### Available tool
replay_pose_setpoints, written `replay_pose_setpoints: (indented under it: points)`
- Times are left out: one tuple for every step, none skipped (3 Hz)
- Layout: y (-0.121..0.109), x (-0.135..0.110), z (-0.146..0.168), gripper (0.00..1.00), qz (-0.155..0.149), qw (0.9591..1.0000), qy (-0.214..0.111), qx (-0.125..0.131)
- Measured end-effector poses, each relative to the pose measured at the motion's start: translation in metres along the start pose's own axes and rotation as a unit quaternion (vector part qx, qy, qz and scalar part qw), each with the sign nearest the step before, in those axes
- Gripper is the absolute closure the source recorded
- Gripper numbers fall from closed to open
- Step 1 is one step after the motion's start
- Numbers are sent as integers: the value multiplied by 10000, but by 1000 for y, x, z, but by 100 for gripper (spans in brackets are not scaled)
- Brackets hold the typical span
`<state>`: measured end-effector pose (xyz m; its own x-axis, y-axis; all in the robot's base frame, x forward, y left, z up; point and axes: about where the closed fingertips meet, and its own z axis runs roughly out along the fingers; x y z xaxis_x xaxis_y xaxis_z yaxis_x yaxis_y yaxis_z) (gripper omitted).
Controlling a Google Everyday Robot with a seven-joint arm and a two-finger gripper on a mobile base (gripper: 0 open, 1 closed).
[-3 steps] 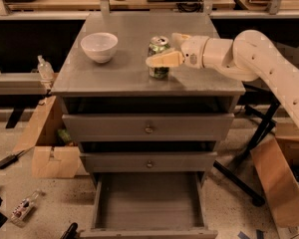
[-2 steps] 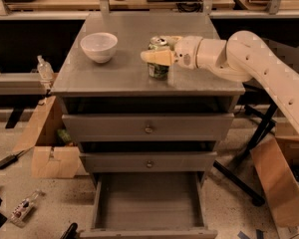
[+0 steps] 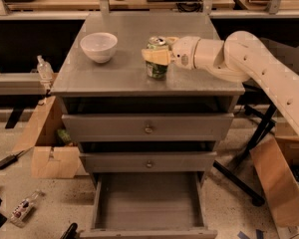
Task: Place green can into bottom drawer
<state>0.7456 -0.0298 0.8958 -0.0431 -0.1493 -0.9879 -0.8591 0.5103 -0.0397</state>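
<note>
A: Step?

B: Grasp stage. The green can stands upright on the tabletop, right of centre and well apart from the white bowl. Not lifted yet.

A: Gripper?

B: The gripper is right at the can, reaching in from the right on the white arm. Its fingers are closing with the can between them. The near one lies across the front of the label and the far one sits behind the rim. It looks like nearly a clamp to me.

A: Target?

B: The bottom drawer is pulled out and nothing shows in it. The two knobbed drawers above it are shut, so the way in from above is free.

A: So how far along?

B: Early, I'd say. The reach is done and the grip nearly made, but lift, carry and drop are all left.

A: Next move?

B: Squeeze the fingers onto the can body. Then lift it straight up, enough to clear the tabletop. After that comes a big move: forward past the front edge of the tabletop, then a long way down into the open drawer.

A: Anything to watch?

B: The hold is high on the can, so it could tip if the squeeze comes off-centre. The can should stay upright on the way down and pass clear of the closed drawer fronts. Release should come low inside the drawer, not from above it.
</note>
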Motion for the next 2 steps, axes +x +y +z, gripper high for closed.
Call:
replay_pose_setpoints:
  points:
    - [30, -7, -24, 100, -142, 9997, 55, 184]
    - [71, -14, -58, 100, -418, 9985, 114, 339]
